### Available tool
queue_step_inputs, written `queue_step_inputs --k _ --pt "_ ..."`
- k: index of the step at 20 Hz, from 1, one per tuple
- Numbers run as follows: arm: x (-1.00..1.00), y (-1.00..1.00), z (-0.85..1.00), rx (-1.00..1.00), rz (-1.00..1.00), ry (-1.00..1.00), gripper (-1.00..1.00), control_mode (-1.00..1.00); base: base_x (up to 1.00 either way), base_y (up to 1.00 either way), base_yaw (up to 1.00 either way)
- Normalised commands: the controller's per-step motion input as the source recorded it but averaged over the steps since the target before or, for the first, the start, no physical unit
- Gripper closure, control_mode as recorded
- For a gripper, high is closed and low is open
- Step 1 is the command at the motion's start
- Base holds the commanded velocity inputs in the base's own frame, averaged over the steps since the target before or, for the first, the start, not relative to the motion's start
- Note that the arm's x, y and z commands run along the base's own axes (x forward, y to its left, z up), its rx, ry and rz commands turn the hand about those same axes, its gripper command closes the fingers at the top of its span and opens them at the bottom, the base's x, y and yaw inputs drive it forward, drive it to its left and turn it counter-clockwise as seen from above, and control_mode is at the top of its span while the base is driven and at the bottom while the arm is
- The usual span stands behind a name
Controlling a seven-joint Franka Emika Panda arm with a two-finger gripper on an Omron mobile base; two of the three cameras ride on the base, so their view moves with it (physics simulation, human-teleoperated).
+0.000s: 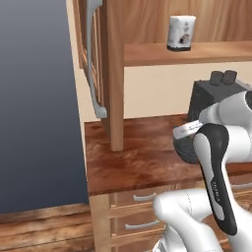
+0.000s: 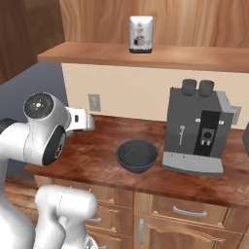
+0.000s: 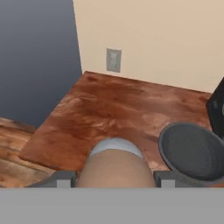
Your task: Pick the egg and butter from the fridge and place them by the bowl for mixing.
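Observation:
In the hand view a tan-brown egg (image 3: 114, 168) sits between my two grey fingertips, close to the camera, and my gripper (image 3: 114, 180) is shut on it. It hovers over the wooden counter (image 3: 100, 113), left of the dark grey bowl (image 3: 192, 151). From the right base view the bowl (image 2: 137, 154) stands mid-counter, to the right of my arm. The arm partly hides the bowl (image 1: 183, 146) in the left base view. The fridge shows as a plain grey side (image 1: 34, 98) at the counter's left end. The butter is out of view.
A dark coffee machine (image 2: 197, 129) stands right of the bowl. A white canister (image 2: 141, 34) sits on the upper wooden shelf. A wall outlet (image 3: 113, 60) is behind the counter. An open wooden cabinet door hangs above the counter's left part. Drawers (image 2: 189, 211) run below.

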Motion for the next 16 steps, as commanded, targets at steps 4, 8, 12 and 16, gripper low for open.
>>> queue_step_inputs --k 4,8,12,16 --pt "0.38 0.21 -0.06 -0.10 0.00 0.25 1.00 -1.00 0.16 0.12 0.00" --pt "0.42 0.03 -0.29 -0.16 0.00 0.39 1.00 -1.00 0.00 0.00 0.00" --pt "0.11 0.00 -0.12 -0.02 0.00 0.17 1.00 -1.00 0.00 0.00 0.00" --pt "0.00 0.00 -0.41 0.00 0.00 0.01 1.00 -1.00 0.00 0.00 0.00"
